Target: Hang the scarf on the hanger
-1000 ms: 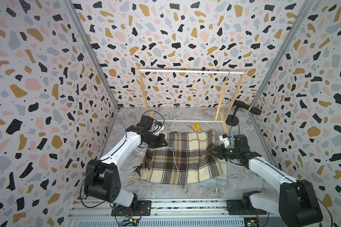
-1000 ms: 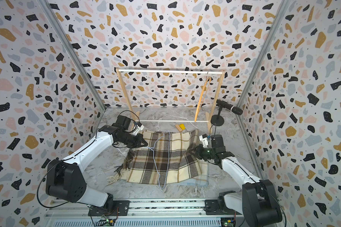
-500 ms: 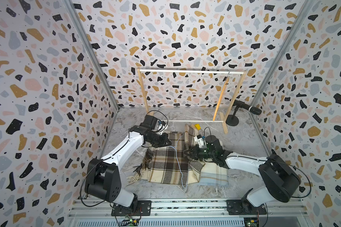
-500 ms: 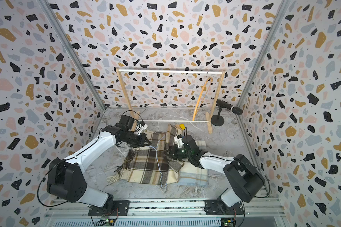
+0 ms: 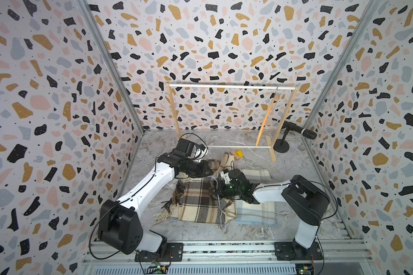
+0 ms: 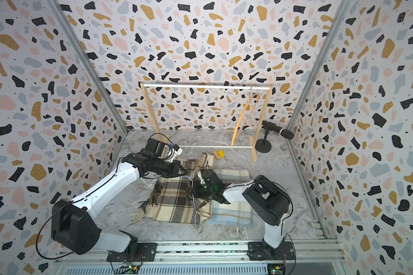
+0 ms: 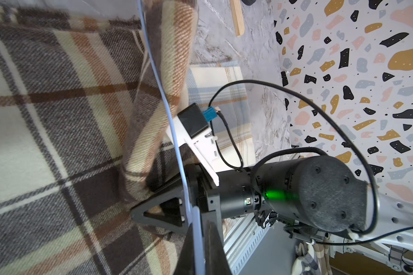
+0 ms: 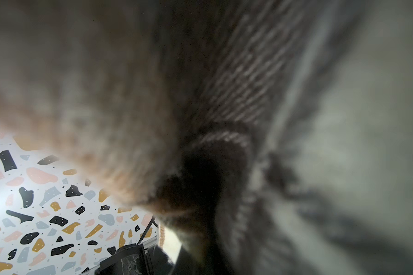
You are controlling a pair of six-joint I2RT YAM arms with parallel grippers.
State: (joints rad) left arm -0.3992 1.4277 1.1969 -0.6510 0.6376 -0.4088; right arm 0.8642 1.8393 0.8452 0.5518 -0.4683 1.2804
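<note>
Showing an early stage of the task: the brown plaid scarf [image 5: 197,202] lies on the marbled floor [image 5: 296,166] in the middle of the cell. It is well apart from the wooden hanger [image 5: 266,119], which hangs bare at the right end of the rack rod [image 5: 231,87] near the far wall. Nothing is draped yet. Finishing the fold of the scarf over the pale blue hanger lying on it, and hanging it up, appear to be left.

The scarf's right part is gathered into a raised fold, and a pale blue plaid cloth [image 5: 255,212] lies flat just to its right. The right gripper [image 5: 214,190] is clenched on that fold, as the left wrist view and the fabric-filled right wrist view indicate. Its arm rises from the near-right base, bends sharply at the elbow, and runs low and leftward over the blue cloth.

The left gripper [image 5: 209,172] is closed at the scarf's far edge, with a thin pale blue hanger held in its jaws. Whether it also pinches fabric cannot be told. Its arm stretches from the near-left base toward the far right, forearm low. The 2 grippers sit near each other, pointing inward.
</note>
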